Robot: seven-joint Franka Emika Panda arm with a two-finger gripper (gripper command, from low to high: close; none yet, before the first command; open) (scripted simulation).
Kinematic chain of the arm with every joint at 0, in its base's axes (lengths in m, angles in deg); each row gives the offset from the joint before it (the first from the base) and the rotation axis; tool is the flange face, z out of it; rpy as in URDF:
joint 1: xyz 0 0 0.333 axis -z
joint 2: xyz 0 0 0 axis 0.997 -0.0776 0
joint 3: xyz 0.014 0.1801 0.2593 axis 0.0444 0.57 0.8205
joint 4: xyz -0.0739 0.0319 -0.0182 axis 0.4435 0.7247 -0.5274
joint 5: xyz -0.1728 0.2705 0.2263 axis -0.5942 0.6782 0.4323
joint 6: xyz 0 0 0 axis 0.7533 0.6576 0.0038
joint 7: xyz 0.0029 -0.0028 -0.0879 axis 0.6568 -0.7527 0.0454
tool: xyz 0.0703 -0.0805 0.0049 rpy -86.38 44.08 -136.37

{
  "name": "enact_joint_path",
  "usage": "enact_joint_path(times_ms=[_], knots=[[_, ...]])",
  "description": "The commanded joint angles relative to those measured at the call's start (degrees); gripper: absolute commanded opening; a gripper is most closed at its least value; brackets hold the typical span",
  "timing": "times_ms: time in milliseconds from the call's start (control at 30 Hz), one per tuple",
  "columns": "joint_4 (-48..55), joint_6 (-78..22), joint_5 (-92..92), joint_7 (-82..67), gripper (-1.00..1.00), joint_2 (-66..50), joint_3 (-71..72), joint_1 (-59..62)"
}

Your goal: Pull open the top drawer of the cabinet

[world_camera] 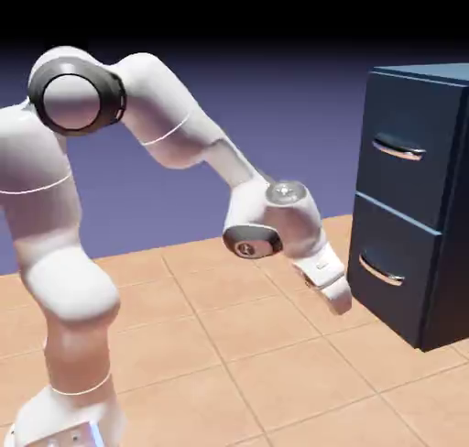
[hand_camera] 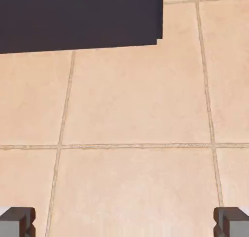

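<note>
The dark navy cabinet (world_camera: 417, 198) stands at the exterior view's right. Its top drawer (world_camera: 412, 147) has a curved silver handle (world_camera: 398, 148); the matching lower drawer (world_camera: 396, 269) sits below it. My gripper (world_camera: 337, 297) hangs low over the tiled floor, left of the lower drawer and apart from the cabinet, pointing down. In the hand view my gripper (hand_camera: 124, 221) is open, both grey fingertips (hand_camera: 17, 221) wide apart at the bottom corners with only floor tiles between them. The cabinet's dark base (hand_camera: 78, 20) covers the top left of that view.
Tan floor tiles (world_camera: 266, 344) with thin grout lines spread under the arm. The white arm's base (world_camera: 64, 408) rises at the exterior view's lower left.
</note>
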Motion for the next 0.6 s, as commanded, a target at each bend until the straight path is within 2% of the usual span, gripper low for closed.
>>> enact_joint_path(times_ms=[0,567], knots=[[0.7,-0.5,2.5,-2.5,0.00,-2.0,-1.7,-1.4],[12.6,-8.8,44.9,-44.8,0.00,-35.4,-29.9,-23.8]])
